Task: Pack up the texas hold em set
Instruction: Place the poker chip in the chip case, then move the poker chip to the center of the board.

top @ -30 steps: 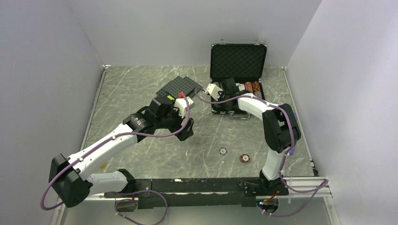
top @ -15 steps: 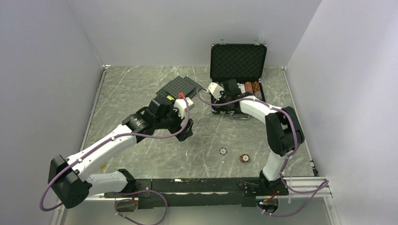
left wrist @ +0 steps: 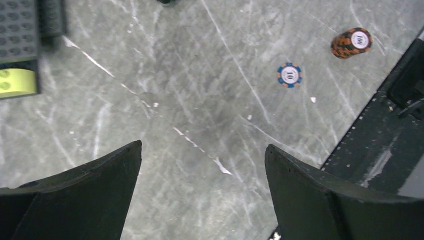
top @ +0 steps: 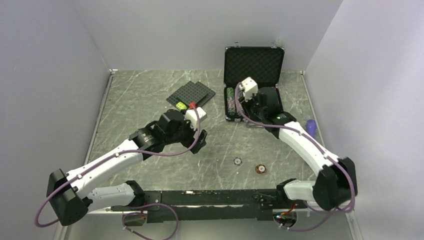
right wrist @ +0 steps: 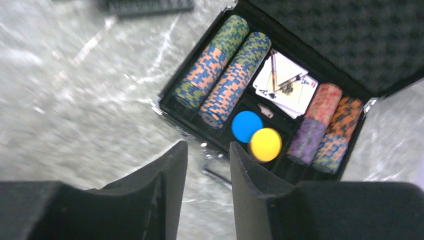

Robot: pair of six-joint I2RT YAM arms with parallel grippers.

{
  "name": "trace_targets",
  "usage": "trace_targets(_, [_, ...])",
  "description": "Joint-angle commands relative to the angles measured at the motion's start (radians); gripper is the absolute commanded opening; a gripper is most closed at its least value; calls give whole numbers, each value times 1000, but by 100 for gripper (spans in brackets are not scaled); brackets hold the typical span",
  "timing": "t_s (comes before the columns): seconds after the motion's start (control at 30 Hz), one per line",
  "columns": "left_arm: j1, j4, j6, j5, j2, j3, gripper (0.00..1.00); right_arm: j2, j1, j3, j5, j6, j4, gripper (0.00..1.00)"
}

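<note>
The black silver-edged briefcase (top: pixel 254 64) stands open at the back right. In the right wrist view its tray (right wrist: pixel 170 97) holds rows of green-orange chips (right wrist: pixel 220 65), cards (right wrist: pixel 286 82), a blue disc (right wrist: pixel 247 126), a yellow disc (right wrist: pixel 265 144) and purple and red chip rows (right wrist: pixel 320 125). My right gripper (top: pixel 246 106) (right wrist: pixel 207 147) hovers over the case's front edge, jaws narrowly apart and empty. A blue chip (top: pixel 238 161) (left wrist: pixel 290 75) and an orange-brown chip stack (top: pixel 260 169) (left wrist: pixel 351 42) lie on the table. My left gripper (top: pixel 199 145) (left wrist: pixel 202 147) is open and empty above bare table, left of them.
Dark grey studded plates (top: pixel 191 93) (left wrist: pixel 20 30) lie at the back middle, with a yellow-green brick (top: pixel 181 105) (left wrist: pixel 15 82) at their near edge. The black base rail (top: pixel 215 197) runs along the near edge. Grey walls enclose the table.
My right arm has swung its elbow out to the right and its gripper has pulled up and back from inside the case. My left gripper has stayed about where it was.
</note>
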Motion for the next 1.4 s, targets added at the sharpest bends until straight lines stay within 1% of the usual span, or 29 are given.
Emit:
trace_targets(0.0, [-39,23,-99,-38,36,27,97,-155,-16,-53,-7,408,-35,43])
trace_targets(0.07, [-30,5,-84,-41,46,45,97,-203,-16,-82,-58,518,-113,44])
trace_targets(0.17, [13,-27,-51,-19,52,74,98,-254,-15,-141,-97,657,-214,44])
trace_targets(0.2, [30,-28,-41,-12,52,80,98,-266,-15,-170,-124,696,-227,43])
trace_targets(0.3, [67,-27,-14,-14,59,88,98,-261,-14,-254,-276,809,-230,39])
trace_targets(0.37, [83,-17,-7,-13,61,83,98,-231,-5,-304,-342,847,-209,39])
trace_targets(0.4, [95,-8,-10,-2,58,75,99,-213,-1,-339,-354,859,-196,39])
trace_targets(0.5, [108,16,-18,20,44,45,99,-181,1,-378,-330,878,-201,39])
trace_targets(0.6, [110,16,-12,20,37,38,99,-155,1,-385,-310,880,-224,39])
trace_targets(0.7, [111,8,-9,16,36,39,99,-123,5,-394,-328,885,-239,36])
trace_targets(0.83, [111,-5,-8,22,43,48,99,-97,23,-420,-313,895,-241,36])
trace_targets(1.0, [113,-4,-11,33,30,46,99,-86,40,-438,-249,915,-236,36])
trace_targets(1.1, [112,2,-12,37,18,40,99,-71,44,-442,-235,917,-212,36])
trace_targets(1.23, [112,-3,-17,38,13,40,99,-2,56,-451,-255,924,-149,36])
trace_targets(1.37, [112,-3,-25,34,-2,34,99,61,100,-453,-266,945,-87,36])
